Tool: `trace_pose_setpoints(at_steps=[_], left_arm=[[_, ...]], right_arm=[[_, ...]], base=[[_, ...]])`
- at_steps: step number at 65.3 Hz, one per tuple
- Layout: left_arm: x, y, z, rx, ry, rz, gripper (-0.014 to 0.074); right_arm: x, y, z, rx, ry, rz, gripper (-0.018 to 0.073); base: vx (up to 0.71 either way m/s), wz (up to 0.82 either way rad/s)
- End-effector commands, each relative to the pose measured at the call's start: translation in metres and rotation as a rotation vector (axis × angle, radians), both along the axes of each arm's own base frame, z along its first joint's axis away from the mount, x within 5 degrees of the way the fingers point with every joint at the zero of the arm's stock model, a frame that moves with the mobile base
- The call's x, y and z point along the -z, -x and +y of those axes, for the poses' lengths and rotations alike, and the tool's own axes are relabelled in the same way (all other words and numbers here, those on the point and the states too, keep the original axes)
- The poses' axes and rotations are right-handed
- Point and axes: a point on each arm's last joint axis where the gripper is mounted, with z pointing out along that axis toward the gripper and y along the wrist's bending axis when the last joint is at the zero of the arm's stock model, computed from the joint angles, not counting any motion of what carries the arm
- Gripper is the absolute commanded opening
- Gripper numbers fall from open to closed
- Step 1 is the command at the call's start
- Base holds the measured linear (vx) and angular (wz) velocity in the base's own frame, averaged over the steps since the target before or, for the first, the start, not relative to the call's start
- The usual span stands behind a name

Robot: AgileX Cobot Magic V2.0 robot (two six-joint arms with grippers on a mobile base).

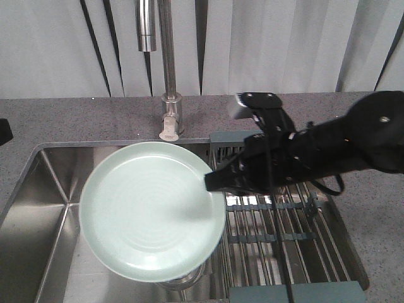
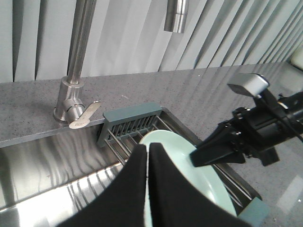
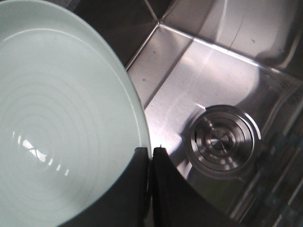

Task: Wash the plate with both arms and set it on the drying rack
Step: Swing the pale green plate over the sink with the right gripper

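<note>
A grey speckled stone counter (image 1: 76, 120) surrounds a brushed stainless-steel sink basin (image 1: 38, 208); across the basin's right part lies the rectangular drying rack of thin metal rods with grey-blue plastic crossbars (image 1: 278, 237), and nothing rests on it.

The round pale mint-green plate with faint concentric rings (image 1: 148, 211) hangs in the air over the basin, face up and somewhat tilted; in the front view its right rim overlaps the rack's left edge, and it touches neither rack nor sink floor.

The black right gripper (image 1: 211, 182) reaches in from the right; its wrist view shows the fingers pinching the plate's raised rim, one on each face. The black left gripper (image 2: 147, 147) shows jaws pressed almost together with only a thin slit between; the plate lies just beyond them, but whether its rim sits in that slit I cannot tell, and the front view shows no left gripper at the plate.

Below sits the round ribbed steel drain strainer (image 3: 221, 142), well apart from the plate.

The plate looks stiff and glossy, so probably slippery, more so when wet; a pinch at one edge lets its weight lever against the fingers. Dropped onto steel it may chip; the best hold is deep over the rim, ideally at opposite sides.
</note>
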Motion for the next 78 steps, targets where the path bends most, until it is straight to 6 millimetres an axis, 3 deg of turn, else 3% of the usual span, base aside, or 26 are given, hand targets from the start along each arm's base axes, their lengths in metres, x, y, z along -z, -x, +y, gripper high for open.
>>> trace_pose_setpoints(at_steps=[1, 10, 21, 31, 43, 53, 65, 71, 78], left_arm=[[-0.008, 0.005, -0.001, -0.028, -0.033, -0.034, -0.0008], [-0.010, 0.007, -0.002, -0.024, -0.030, -0.045, -0.0008], [-0.010, 0.007, -0.002, -0.024, -0.029, -0.045, -0.0008], [-0.010, 0.007, -0.002, -0.025, -0.030, -0.044, -0.0008], [-0.010, 0.007, -0.002, -0.023, -0.023, -0.047, -0.0008], [-0.011, 0.007, -0.003, -0.016, -0.017, -0.049, -0.0008], [-0.011, 0.007, -0.003, -0.016, -0.017, -0.049, -0.0008], [-0.011, 0.007, -0.003, -0.016, -0.017, -0.049, -0.0008], [-0.011, 0.007, -0.003, -0.016, -0.018, -0.048, -0.0008]], right_arm=[[-0.028, -0.021, 0.018, 0.065, -0.056, -0.093, -0.0003], [-0.040, -0.052, 0.023, 0.142, -0.019, -0.158, -0.0003], [-0.055, -0.075, -0.008, 0.272, 0.094, -0.170, -0.0003], [-0.049, -0.071, -0.037, 0.258, 0.259, -0.064, -0.0003], [-0.042, -0.052, -0.044, 0.170, 0.394, 0.075, -0.0003], [-0.045, -0.032, -0.025, 0.053, 0.353, 0.162, -0.0003], [-0.052, -0.011, 0.035, -0.062, 0.248, 0.039, -0.0003], [-0.059, -0.013, 0.052, -0.004, 0.156, -0.061, -0.0003], [-0.069, -0.030, 0.051, 0.132, 0.038, -0.155, -0.0003]], base=[[0.00, 0.00], [0.00, 0.00], [0.00, 0.00], [0.00, 0.00], [0.00, 0.00], [0.00, 0.00], [0.00, 0.00], [0.00, 0.00], [0.00, 0.00]])
